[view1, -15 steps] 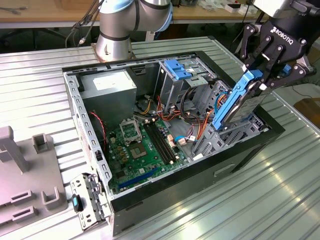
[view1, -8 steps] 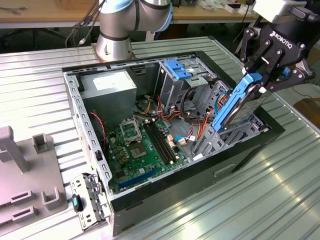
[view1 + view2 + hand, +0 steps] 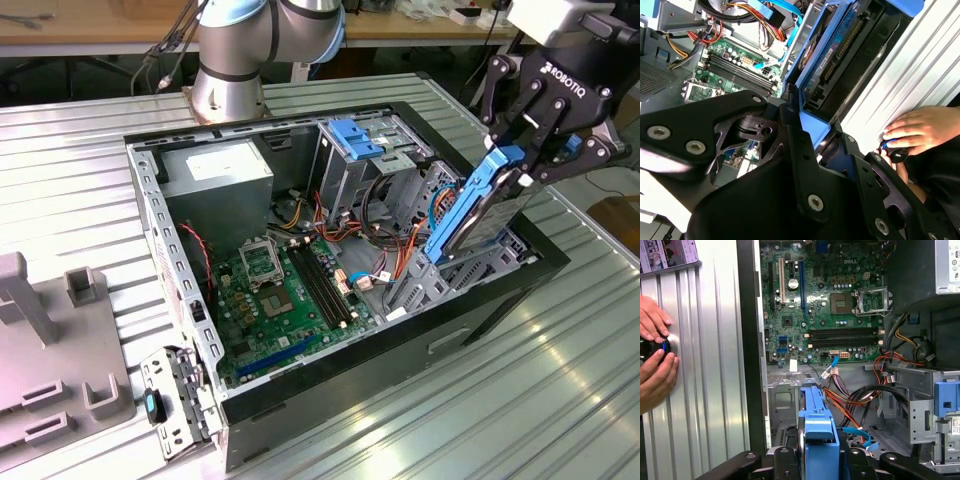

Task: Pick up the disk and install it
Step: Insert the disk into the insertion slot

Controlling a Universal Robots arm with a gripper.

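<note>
Since the fingers (image 3: 545, 135) are clamped on the blue carrier's upper end, the gripper (image 3: 515, 165) holds the disk (image 3: 470, 215) edge-on and tilted at the right of the exterior view. Its lower end hangs above the grey drive bay (image 3: 440, 272) at the open computer case's (image 3: 480, 305) front corner, a slant apparently meant to match the slot. Left of it lies the motherboard (image 3: 280, 290). In the first wrist view a person's hands (image 3: 655, 370) cup a dark knob (image 3: 652, 346) on the ribbed metal table (image 3: 90, 150), probably steering the arm.

dark grey disk (image 3: 480, 215) framed in bright blue carrier rail, on edge and tilted, held above open computer case (image 3: 330, 400)
</note>
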